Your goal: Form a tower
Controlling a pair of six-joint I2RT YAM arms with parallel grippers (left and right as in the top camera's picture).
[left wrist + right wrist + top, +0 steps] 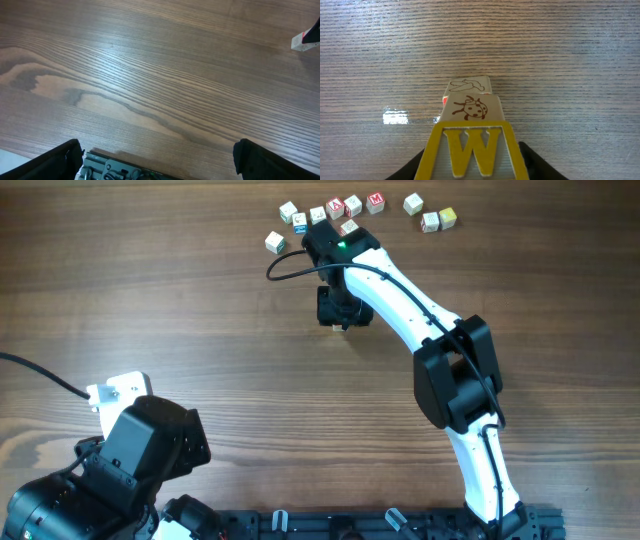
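Item: your tower of small wooden letter cubes [470, 107], one cube wide. The right wrist view shows three cubes in a single line. Nearest the camera is a cube with a yellow-framed face and a yellow W, beyond it a cream face with a brown ladybird drawing, and beyond that a cream face with a line drawing. A sliver of red shows at the left edge. Location: on the brown wood-grain table [180, 290], far middle, directly beneath your right gripper [335, 308], so the overhead view hides almost all of it. Right gripper: its black fingers [540, 167] flank the W cube closely on both sides, but you cannot tell whether they press on it. Left gripper [157, 152]: jaws spread wide with nothing between them, held over bare table at the near left, well apart from the tower. Also present: a scatter of loose wooden letter cubes [353, 205] with red, blue and green marks, lying along the far edge just beyond the right gripper.
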